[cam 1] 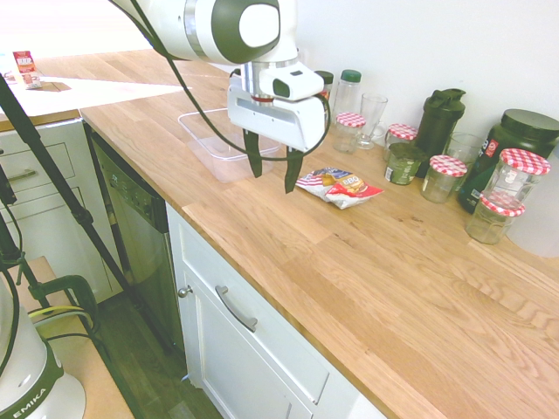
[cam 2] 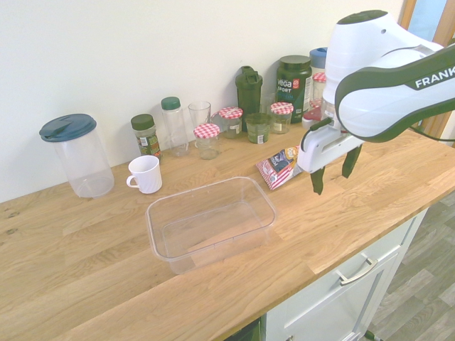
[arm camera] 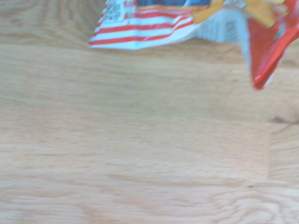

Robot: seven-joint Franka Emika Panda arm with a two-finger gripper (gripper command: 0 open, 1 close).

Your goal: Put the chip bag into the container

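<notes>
1. Claw [cam 1: 273, 181]: fingers apart, nothing between them; positioned above the tabletop [cam 2: 106, 284], near the chip bag.
2. Chip bag [cam 1: 339, 187]: lying on the tabletop, outside the container. White, with red stripes and blue and orange-yellow print; surface crinkled. The wrist view shows only part of it, including a barcode.
3. Container [cam 2: 212, 222]: clear, rectangular, rounded corners; standing open on the tabletop, near the bag and apart from it.
4. White mug [cam 2: 145, 175]: upright, between the container and the wall, near a clear pitcher [cam 2: 89, 160] with a dark blue lid.
5. Along the wall: jars with red-checked lids, a dark shaker bottle [cam 2: 249, 99] and a dark tub [cam 2: 293, 89] marked "vega SPORT".
</notes>
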